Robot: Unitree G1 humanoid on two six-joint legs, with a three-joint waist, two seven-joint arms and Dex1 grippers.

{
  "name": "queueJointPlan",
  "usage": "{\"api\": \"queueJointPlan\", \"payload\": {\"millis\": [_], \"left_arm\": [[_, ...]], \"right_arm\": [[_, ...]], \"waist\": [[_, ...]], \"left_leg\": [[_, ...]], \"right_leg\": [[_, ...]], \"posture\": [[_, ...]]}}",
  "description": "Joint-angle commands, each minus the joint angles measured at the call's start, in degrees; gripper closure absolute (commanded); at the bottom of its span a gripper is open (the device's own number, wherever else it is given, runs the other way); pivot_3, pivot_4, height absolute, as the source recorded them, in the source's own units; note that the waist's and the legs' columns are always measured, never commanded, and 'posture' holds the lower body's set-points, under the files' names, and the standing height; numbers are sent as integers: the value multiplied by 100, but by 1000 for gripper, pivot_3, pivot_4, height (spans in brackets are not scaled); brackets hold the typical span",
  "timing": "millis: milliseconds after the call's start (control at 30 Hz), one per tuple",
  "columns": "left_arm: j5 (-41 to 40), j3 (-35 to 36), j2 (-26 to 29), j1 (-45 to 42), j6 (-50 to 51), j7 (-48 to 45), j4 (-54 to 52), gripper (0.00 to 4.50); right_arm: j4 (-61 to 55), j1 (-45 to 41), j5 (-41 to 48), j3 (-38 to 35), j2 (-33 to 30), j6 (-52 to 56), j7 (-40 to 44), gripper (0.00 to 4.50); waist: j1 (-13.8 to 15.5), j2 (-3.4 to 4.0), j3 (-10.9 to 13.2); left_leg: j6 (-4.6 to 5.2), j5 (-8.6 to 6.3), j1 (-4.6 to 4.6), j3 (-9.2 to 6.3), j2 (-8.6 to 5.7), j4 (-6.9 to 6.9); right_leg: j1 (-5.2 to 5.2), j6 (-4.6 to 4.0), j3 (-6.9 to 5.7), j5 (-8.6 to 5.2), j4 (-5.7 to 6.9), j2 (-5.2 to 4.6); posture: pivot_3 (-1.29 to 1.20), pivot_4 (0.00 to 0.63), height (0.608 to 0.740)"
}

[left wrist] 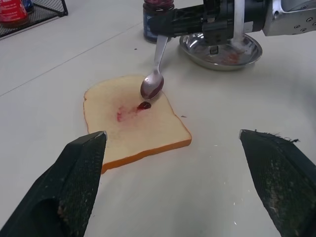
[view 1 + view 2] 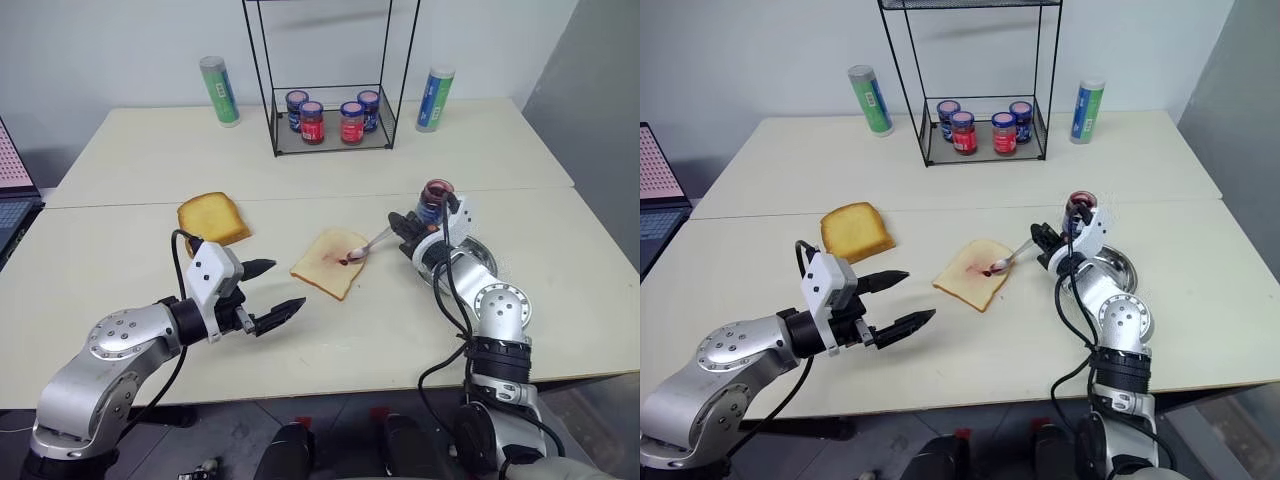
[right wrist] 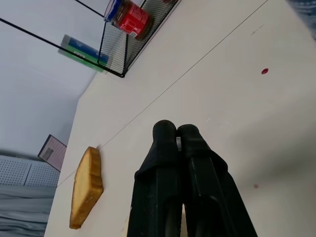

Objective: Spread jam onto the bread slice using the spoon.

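Note:
The pale bread slice (image 2: pixel 328 265) lies flat at the table's middle. A dark red blob of jam (image 1: pixel 143 105) and a faint red smear sit on its centre. My right gripper (image 2: pixel 402 228) is shut on the handle of the silver spoon (image 1: pixel 156 69). The spoon's bowl hangs just above the slice, right beside the blob, with jam on its underside. My left gripper (image 2: pixel 272 290) stands open and empty to the left of the slice, its fingers (image 1: pixel 79 163) pointing toward the slice.
A thick golden toast (image 2: pixel 213 218) lies at the left. Beside the right arm stand a round steel dish (image 1: pixel 247 53) and an open jam jar (image 2: pixel 436 198). At the back are a wire rack (image 2: pixel 332 140) holding several jars and two tall canisters (image 2: pixel 218 90).

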Motion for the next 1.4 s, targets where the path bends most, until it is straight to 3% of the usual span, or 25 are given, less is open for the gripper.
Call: {"api": "queueJointPlan", "payload": {"millis": [33, 800, 967, 1400], "left_arm": [[-26, 60, -7, 18, -80, 45, -157, 0], [-40, 63, -8, 31, -96, 113, -174, 0], [-39, 79, 9, 31, -102, 102, -159, 0], [-50, 46, 18, 23, -87, 68, -164, 0]], "right_arm": [[-5, -59, -71, 85, 36, -152, 184, 4420], [265, -328, -240, 336, 554, -252, 427, 4420], [443, -658, 109, -207, 661, -475, 144, 4420], [21, -275, 70, -44, 274, -8, 139, 4420]], "waist": [[0, 0, 0], [-1, 0, 0], [8, 0, 0], [-2, 1, 0]], "left_leg": [[0, 0, 0, 0, 0, 0], [0, 0, 1, -1, 0, 0], [0, 0, 0, -2, 0, 1], [0, 0, 0, -1, 0, -2]], "right_leg": [[0, 0, 0, 0, 0, 0], [-1, 0, 0, 0, 0, 0], [0, 0, 0, 0, 0, -2], [-1, 0, 0, 0, 0, 0]], "posture": [[0, 150, 740], [0, 150, 740], [0, 150, 740], [0, 150, 740]]}}
